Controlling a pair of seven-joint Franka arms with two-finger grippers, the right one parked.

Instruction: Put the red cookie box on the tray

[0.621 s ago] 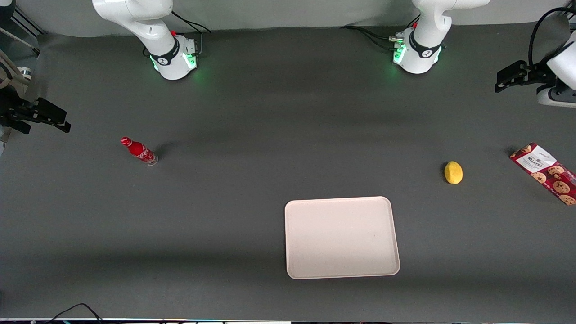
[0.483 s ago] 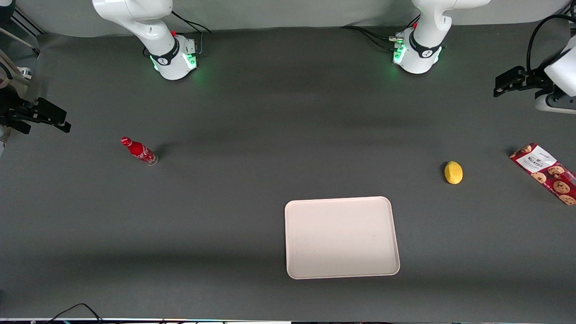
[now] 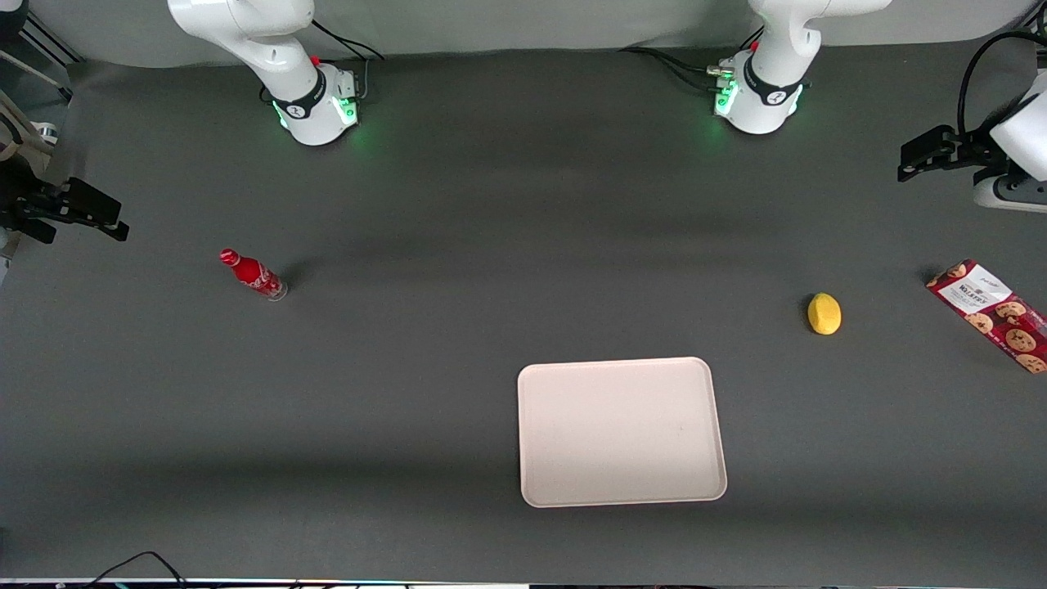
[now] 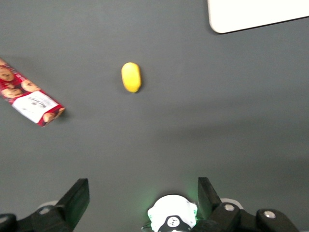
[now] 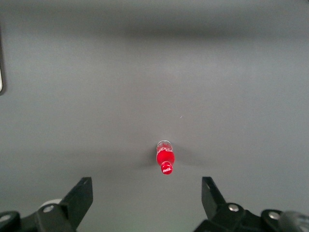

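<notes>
The red cookie box (image 3: 988, 315) is lying flat on the dark grey table (image 3: 458, 327), well apart from the tray (image 3: 622, 431) and toward the working arm's end of the table, with its white label panel at the end farther from the front camera. The box is sitting at a slant and running off the edge of the front view. A yellow lemon (image 3: 824, 313) is resting on the table between the tray and the box, a little farther from the front camera than the tray and touching neither. The cream tray is lying with nothing on it.

The left arm's gripper (image 3: 920, 154) is hovering high above the table, farther from the front camera than the tray and out toward the working arm's end. In the left wrist view its two black fingers (image 4: 77, 198) are standing spread wide apart with nothing between them, and the box (image 4: 26, 94), lemon (image 4: 131, 77) and a corner of the tray (image 4: 251, 14) are all showing below.

A small red bottle (image 3: 252, 274) is standing well away from the tray, toward the parked arm's end.
</notes>
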